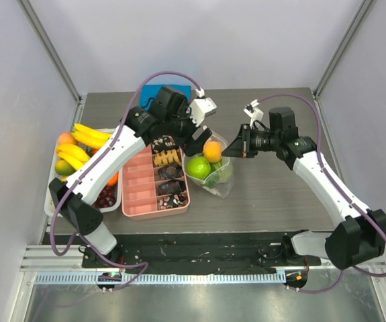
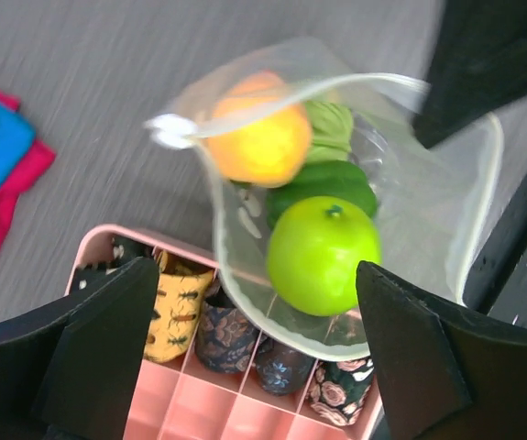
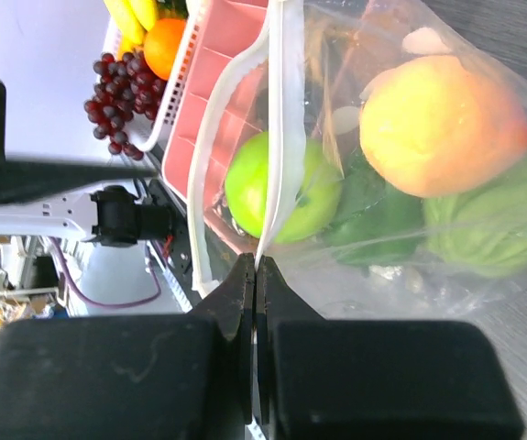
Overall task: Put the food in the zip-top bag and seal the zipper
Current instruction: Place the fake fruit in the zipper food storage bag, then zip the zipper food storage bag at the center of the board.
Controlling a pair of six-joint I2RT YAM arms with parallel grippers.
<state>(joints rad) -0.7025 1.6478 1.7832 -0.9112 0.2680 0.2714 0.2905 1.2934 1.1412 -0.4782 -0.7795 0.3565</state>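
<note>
The clear plastic zip-top bag (image 1: 223,186), holding a green apple (image 2: 323,252) and orange fruit (image 2: 258,137), sits on the grey worktop (image 1: 273,194) beside a pink compartment box (image 1: 139,191), its zipper (image 3: 284,92) pinched in the jaws of the right gripper (image 3: 254,275), seemingly to steady the mouth, while the left gripper (image 2: 254,284) hangs above, jaws released.

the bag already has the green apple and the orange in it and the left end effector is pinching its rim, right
Wrong arm: the right end effector is pinching the rim of the zip-top bag, as the right wrist view shows; the left end effector stands open in the left wrist view. The green apple and the orange are inside.
</note>
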